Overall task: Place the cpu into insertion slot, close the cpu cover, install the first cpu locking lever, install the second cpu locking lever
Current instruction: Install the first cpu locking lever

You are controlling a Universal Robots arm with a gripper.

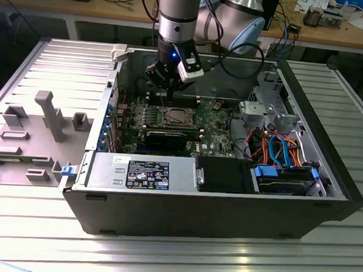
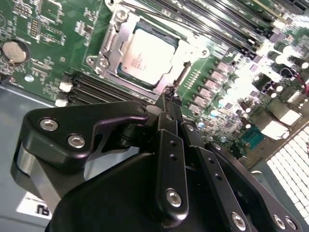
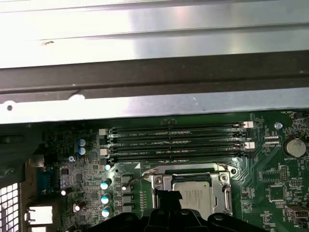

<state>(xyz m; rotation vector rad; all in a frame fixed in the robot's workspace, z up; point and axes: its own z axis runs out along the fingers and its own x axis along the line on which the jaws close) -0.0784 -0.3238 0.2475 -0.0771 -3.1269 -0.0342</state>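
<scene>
The arm's hand [image 1: 166,80] is hovering inside the open computer case [image 1: 300,197], above the green motherboard [image 1: 215,128] and just over the far side of the insertion slot [image 1: 173,116] in the exterior view. In the second wrist view the hand [image 2: 170,96] is showing its black fingers [image 2: 169,108] pressed together with nothing between them, the tip sitting right beside the edge of the socket. The cpu [image 2: 147,55] is lying flat in the insertion slot [image 2: 108,46], its pale metal face showing through the cut-out of the cpu cover [image 2: 120,38], which is lying down over it. In the first wrist view the cpu [image 3: 198,198] is sitting next to the long memory slots [image 3: 176,142].
</scene>
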